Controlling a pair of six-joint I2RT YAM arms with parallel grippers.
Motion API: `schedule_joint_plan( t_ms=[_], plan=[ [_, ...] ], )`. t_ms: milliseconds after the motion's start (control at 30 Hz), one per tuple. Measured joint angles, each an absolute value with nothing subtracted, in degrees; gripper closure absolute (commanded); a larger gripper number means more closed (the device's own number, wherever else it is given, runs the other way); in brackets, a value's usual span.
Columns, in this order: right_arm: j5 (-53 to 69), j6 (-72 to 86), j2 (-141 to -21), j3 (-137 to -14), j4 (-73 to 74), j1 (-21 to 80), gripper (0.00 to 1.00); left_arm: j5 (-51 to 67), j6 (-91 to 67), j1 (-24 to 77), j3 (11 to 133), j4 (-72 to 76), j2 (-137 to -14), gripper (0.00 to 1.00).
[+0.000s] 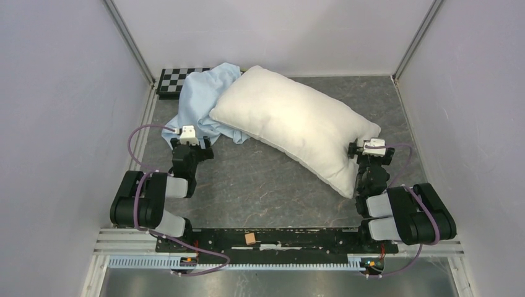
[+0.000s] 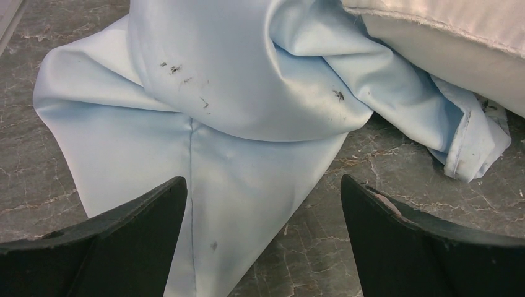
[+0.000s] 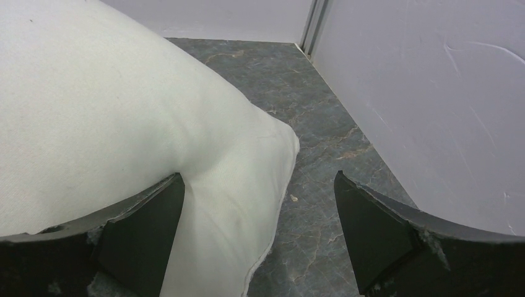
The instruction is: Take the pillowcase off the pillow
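Note:
The cream-white pillow (image 1: 296, 124) lies bare and slantwise across the table's middle, its far-left end resting on the crumpled pale blue pillowcase (image 1: 201, 102). The pillowcase is off the pillow and heaped at the back left. My left gripper (image 1: 189, 143) is open at the pillowcase's near corner; in the left wrist view the blue cloth (image 2: 235, 124) lies on the table between and ahead of the open fingers (image 2: 263, 185). My right gripper (image 1: 365, 151) is open at the pillow's right corner; its left finger presses against the pillow (image 3: 124, 124), jaws (image 3: 257, 179) spread wide, holding nothing.
A black-and-white checkerboard (image 1: 176, 79) lies at the back left, partly under the pillowcase. White enclosure walls stand close on the left, back and right (image 3: 433, 93). The grey marbled table (image 1: 266, 185) shows between the arms. A small brown block (image 1: 250, 238) sits on the front rail.

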State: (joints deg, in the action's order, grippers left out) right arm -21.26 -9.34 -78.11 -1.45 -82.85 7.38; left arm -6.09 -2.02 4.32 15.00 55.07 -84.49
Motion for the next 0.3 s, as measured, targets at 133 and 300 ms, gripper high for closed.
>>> schedule_joint_plan(
  t_ms=[133,300],
  plan=[
    [-21.26,-9.34,-78.11,-1.45,-82.87,7.38,0.02,-6.13,-2.02,4.32,15.0,55.24,-84.49,0.0],
    [-21.26,-9.37,-78.11,-1.45,-82.87,7.38,0.02,-6.11,-2.02,4.32,15.05,55.42,-84.49,0.0]
  ],
)
